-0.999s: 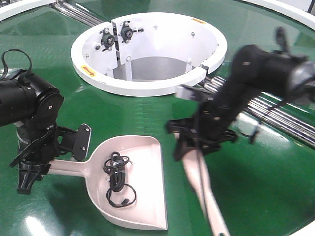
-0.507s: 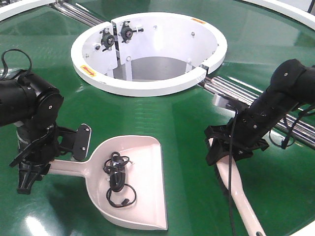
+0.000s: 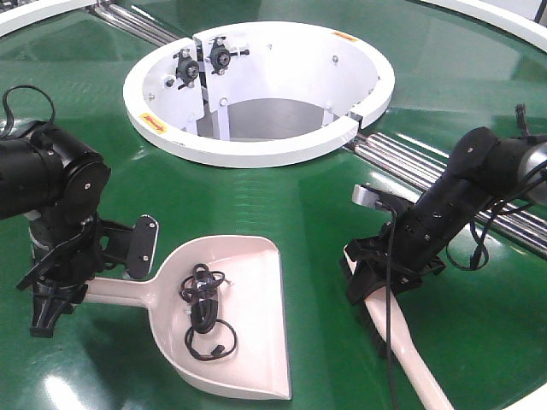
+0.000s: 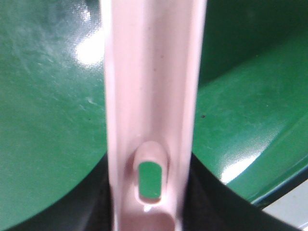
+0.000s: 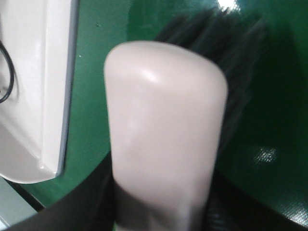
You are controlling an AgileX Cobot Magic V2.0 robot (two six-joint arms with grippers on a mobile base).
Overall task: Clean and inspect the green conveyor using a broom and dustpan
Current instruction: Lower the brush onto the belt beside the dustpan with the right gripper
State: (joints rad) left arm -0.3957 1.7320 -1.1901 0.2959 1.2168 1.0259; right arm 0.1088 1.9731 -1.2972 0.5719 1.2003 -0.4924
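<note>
- While my left gripper point(image 3: 53, 295) clenches the dustpan point(image 3: 235, 329) by its handle at the near left of the front view, the pan lies flat on the conveyor point(image 3: 282, 213). Its mouth faces right, and a tangled black cable point(image 3: 205, 316) lies inside it.
- At the near right of that view, my right gripper point(image 3: 376, 273) grasps the broom point(image 3: 414, 363) close to its head. The pale shaft runs off toward the near right corner. The dark bristles point(image 3: 366, 312) face left toward the dustpan, apart from its mouth.
- Far from both tools sits the white hub point(image 3: 256, 149). Chrome rollers point(image 3: 410, 171) run from it to the right.
- From my left wrist, the dustpan handle point(image 4: 151, 96) runs straight up the middle, and green shows through its slot point(image 4: 150, 180). My dark fingers point(image 4: 91, 211) press it from both sides at the near edge. The glossy conveyor point(image 4: 48, 96) lies beneath.
- From my right wrist, the broom point(image 5: 163, 125) fills the centre, blurred, with my grip closed on its near end. The bristles point(image 5: 221, 57) show beyond it on the right. The dustpan point(image 5: 38, 86) edge stands at the left with a bit of cable point(image 5: 5, 82), and a strip of conveyor point(image 5: 91, 72) lies between dustpan and broom.
</note>
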